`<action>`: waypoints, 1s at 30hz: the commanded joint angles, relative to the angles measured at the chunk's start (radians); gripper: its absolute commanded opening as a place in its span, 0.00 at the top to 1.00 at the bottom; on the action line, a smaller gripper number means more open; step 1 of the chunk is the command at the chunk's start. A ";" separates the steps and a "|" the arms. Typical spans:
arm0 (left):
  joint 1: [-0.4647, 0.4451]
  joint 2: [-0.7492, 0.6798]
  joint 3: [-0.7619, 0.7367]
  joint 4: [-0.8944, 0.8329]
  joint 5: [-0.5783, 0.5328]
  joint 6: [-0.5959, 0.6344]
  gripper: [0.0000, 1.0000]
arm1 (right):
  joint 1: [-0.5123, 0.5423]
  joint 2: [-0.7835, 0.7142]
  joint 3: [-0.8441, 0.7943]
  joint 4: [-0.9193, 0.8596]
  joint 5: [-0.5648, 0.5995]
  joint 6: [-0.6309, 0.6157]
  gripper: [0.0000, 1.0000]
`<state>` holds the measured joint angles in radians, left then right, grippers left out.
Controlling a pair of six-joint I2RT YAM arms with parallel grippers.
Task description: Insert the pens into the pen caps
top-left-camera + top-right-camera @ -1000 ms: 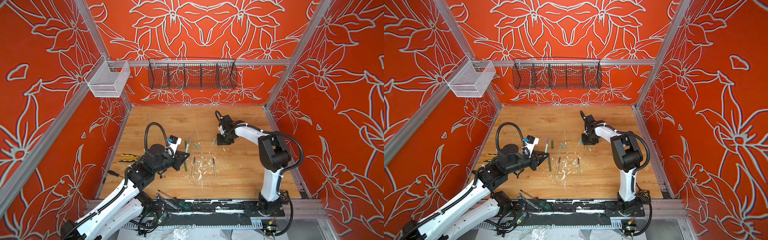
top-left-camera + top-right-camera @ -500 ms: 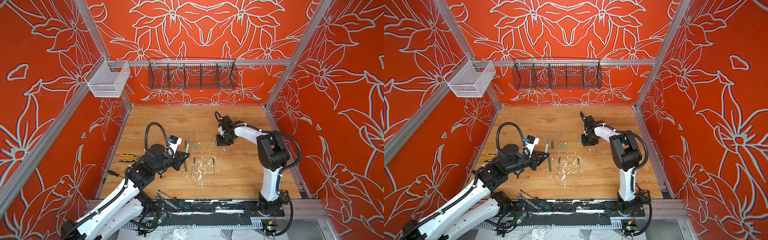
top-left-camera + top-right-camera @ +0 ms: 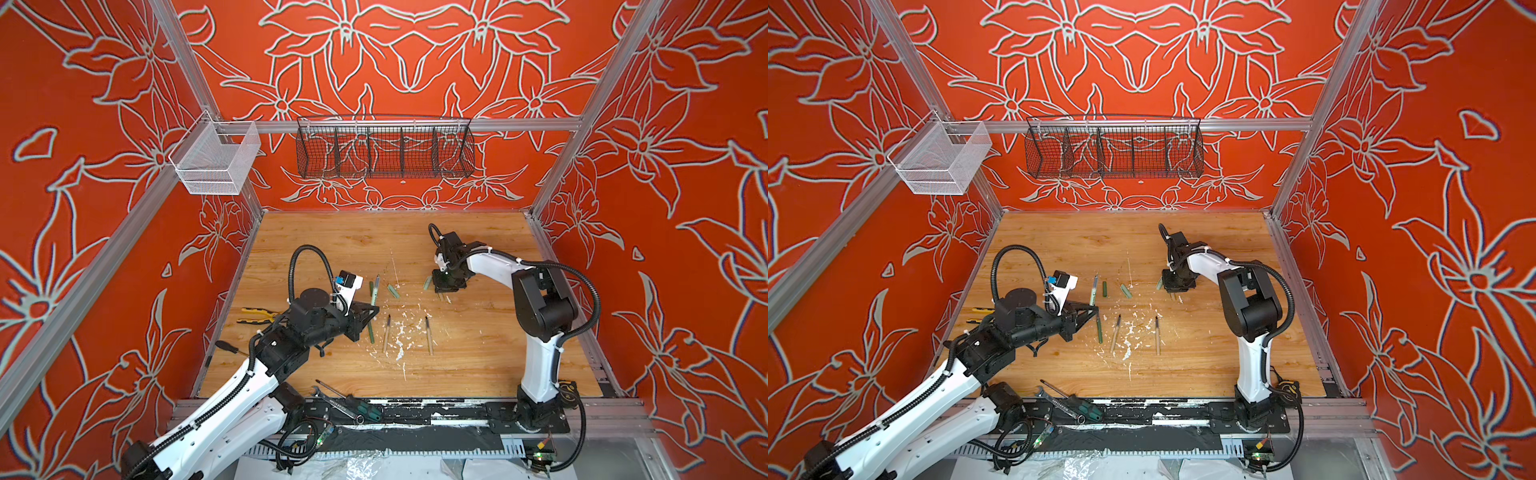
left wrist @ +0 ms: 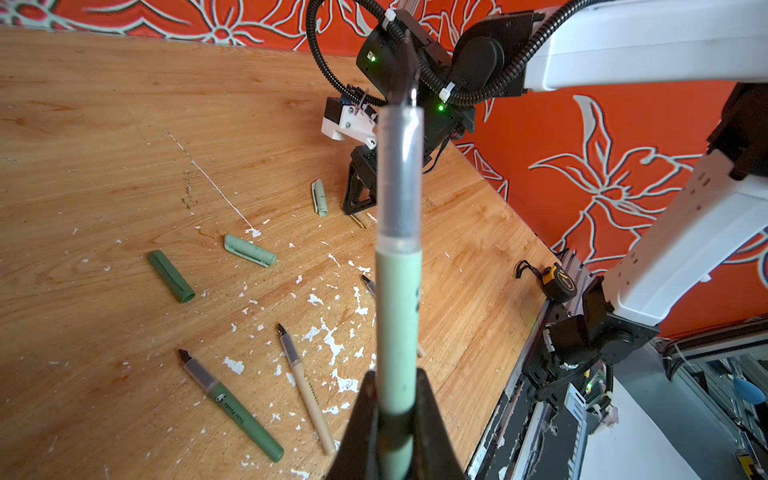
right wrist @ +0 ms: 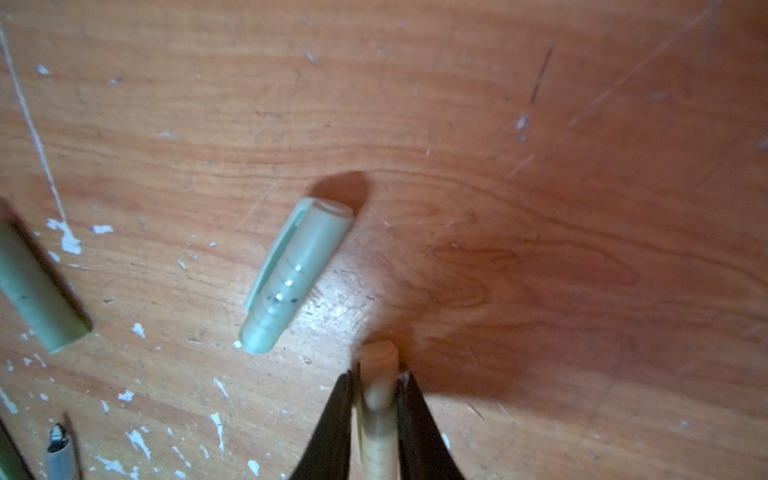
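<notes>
My left gripper is shut on a pale green pen and holds it above the table, dark tip pointing away; both top views show the pen. On the wood lie a dark green pen, two beige pens, a dark green cap and two pale green caps. My right gripper is down at the table, its jaws closed on a beige pen cap, right beside one pale green cap.
Yellow-black pliers lie at the table's left edge. Screwdrivers and a wrench rest at the front edge. A tape measure sits by the right arm's base. White paint flecks dot the middle. Two wire baskets hang above.
The right gripper's jaws have closed onto the beige cap at the table. The left arm and its pen have stayed where they were.
</notes>
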<state>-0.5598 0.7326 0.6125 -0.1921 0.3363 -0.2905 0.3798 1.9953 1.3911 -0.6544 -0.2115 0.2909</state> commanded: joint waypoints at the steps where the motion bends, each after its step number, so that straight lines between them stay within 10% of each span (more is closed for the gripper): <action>1: 0.005 -0.007 -0.003 0.020 0.007 -0.001 1.00 | 0.013 0.019 0.011 -0.027 0.001 0.002 0.84; 30: 0.005 0.002 0.003 0.025 0.018 -0.002 1.00 | 0.029 -0.110 -0.055 -0.016 0.057 0.007 0.94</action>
<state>-0.5598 0.7330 0.6125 -0.1921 0.3382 -0.2909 0.4019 1.9175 1.3571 -0.6518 -0.1764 0.2955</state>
